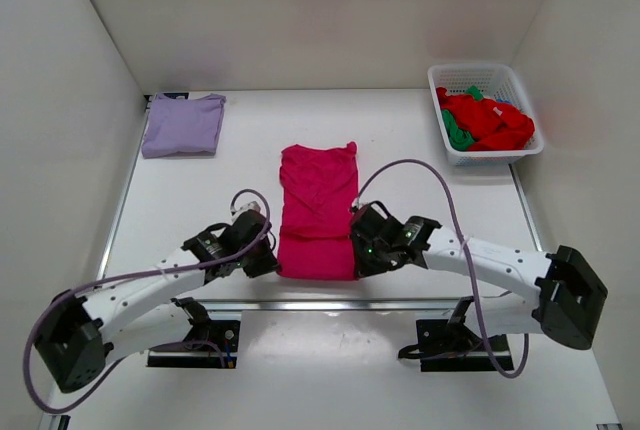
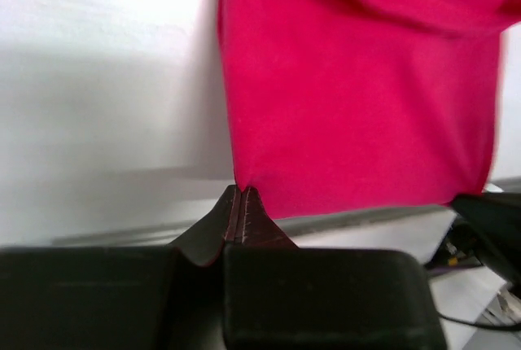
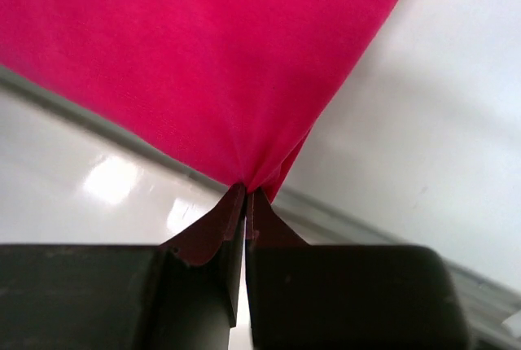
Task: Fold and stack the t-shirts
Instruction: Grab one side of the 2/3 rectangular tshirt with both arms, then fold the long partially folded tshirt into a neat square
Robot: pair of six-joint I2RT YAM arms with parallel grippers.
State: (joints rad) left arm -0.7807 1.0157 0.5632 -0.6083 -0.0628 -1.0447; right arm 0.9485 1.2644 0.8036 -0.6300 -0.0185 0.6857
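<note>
white table [image 1: 250, 140]: magenta shirt [image 1: 317, 212] centre, lavender shirt [image 1: 183, 124] back-left, basket [image 1: 490, 157] back-right.

A white desk [image 1: 200, 200] fills the middle of the overhead view, boxed in by a plain white back wall [image 1: 300, 10], a left wall [image 1: 60, 150] and a right wall [image 1: 590, 100]. In the desk's far right corner stands a white plastic lattice basket [image 1: 470, 67], upright, close to the right wall and turned slightly askew to the desk's edge. A thin metal strip [image 1: 320, 304] runs along the desk's near edge; the same grey strip shows in both wrist views. Beyond that edge lies a lower glossy white surface [image 1: 320, 370], which catches a bright reflection of light in the right wrist view.
</note>
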